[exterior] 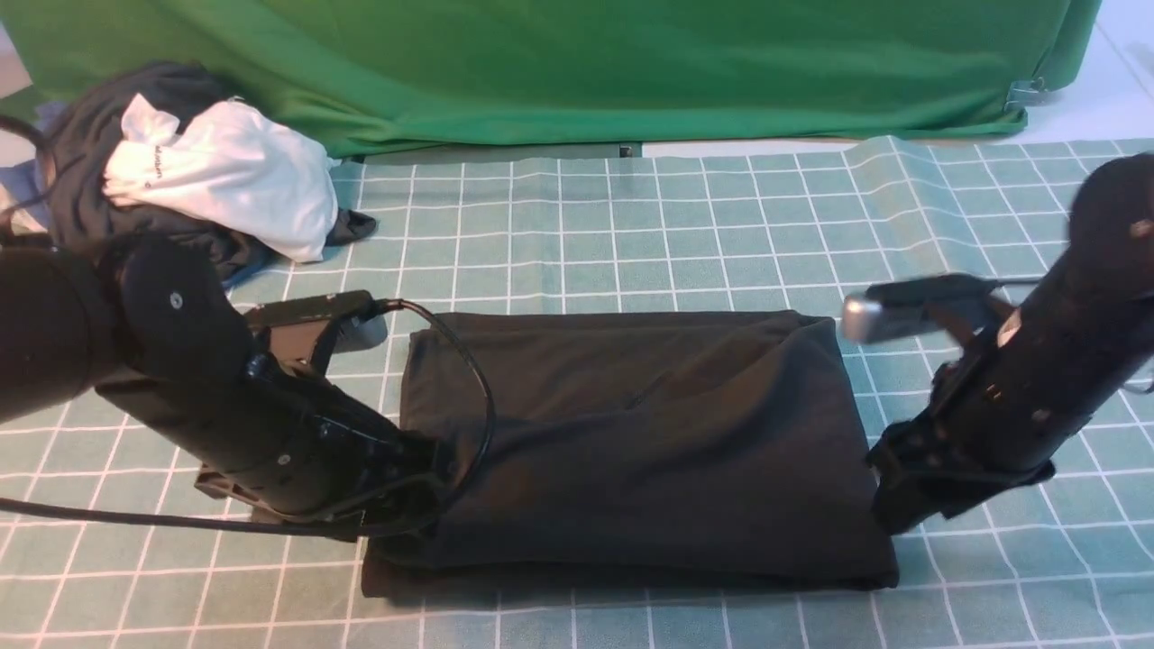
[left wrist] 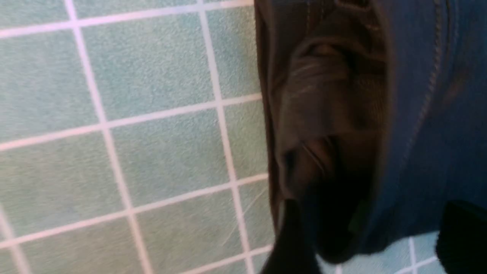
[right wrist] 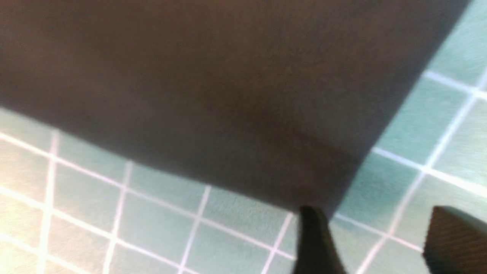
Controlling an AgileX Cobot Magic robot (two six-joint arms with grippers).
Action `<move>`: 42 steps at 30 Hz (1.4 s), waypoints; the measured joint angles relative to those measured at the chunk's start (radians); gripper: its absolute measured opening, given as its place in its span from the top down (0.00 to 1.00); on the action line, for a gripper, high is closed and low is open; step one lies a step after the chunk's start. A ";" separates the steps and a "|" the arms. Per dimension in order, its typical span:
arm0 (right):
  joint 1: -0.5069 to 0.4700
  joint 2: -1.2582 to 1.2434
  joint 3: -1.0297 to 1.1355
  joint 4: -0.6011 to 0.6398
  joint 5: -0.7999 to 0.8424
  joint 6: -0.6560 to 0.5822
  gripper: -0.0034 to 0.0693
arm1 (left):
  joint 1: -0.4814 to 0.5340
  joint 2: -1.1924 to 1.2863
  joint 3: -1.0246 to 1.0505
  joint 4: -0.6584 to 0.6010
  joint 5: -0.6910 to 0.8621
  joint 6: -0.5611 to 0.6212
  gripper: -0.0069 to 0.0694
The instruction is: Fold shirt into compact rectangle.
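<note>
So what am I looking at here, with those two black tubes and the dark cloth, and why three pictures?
The tubes are two robot arms, each ending in a two-fingered gripper. The wide picture comes from a camera between the arms; the other two come from cameras on their wrists. On the checked tablecloth lies a black shirt, already folded into a rectangle. The left gripper sits at one end, the right gripper at the other corner; both stand open, holding nothing. A pile of other clothes waits at the back left, before a green backdrop.
</note>
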 joint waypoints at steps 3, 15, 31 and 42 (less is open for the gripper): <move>0.000 -0.151 0.000 -0.035 0.003 0.029 0.63 | 0.000 -0.041 -0.026 0.058 0.050 -0.005 0.20; 0.000 -0.999 0.027 -0.214 -0.290 0.088 0.90 | 0.000 -0.629 -0.035 0.133 0.075 -0.008 0.87; 0.000 -1.599 0.420 -0.347 -0.735 0.096 0.90 | 0.000 -1.191 0.022 0.213 -0.008 0.001 0.89; 0.000 -1.599 0.426 -0.348 -0.723 0.142 0.85 | 0.000 -1.201 0.149 0.209 -0.165 0.002 0.89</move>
